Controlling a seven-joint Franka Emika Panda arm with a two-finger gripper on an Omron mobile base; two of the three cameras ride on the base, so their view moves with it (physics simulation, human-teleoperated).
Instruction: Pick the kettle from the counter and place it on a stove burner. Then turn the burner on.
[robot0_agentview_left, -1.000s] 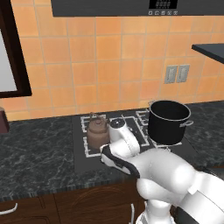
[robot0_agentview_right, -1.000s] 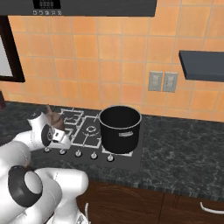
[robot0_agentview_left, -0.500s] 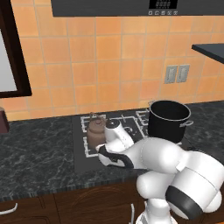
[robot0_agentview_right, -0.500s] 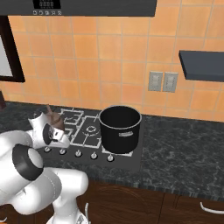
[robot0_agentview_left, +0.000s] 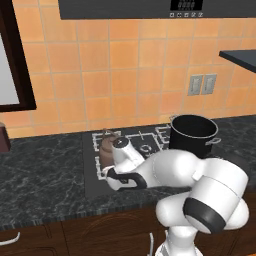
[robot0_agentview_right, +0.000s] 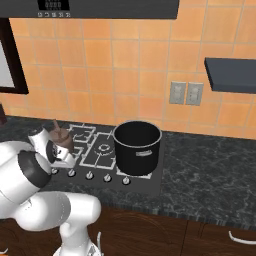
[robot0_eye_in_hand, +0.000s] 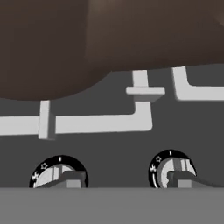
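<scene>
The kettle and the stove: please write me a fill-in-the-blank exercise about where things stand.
1. The brown kettle sits on a stove ____, not on the counter.
2. The big pot is ____ in colour.
3. In the hand view, two ____ lie below the grate.
4. The pot stands to the ____ of the kettle.

Missing words: burner; black; knobs; right

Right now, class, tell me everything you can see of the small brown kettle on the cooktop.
The small squat brown round-bodied kettle looks matte, like glazed clay or dull metal. It has an arched top handle. It stands upright on the silver-grey wire grate burner at the left of the black glass cooktop. The white arm partly hides it. In the hand view its dark rounded underside looms above the grate bars.
</scene>
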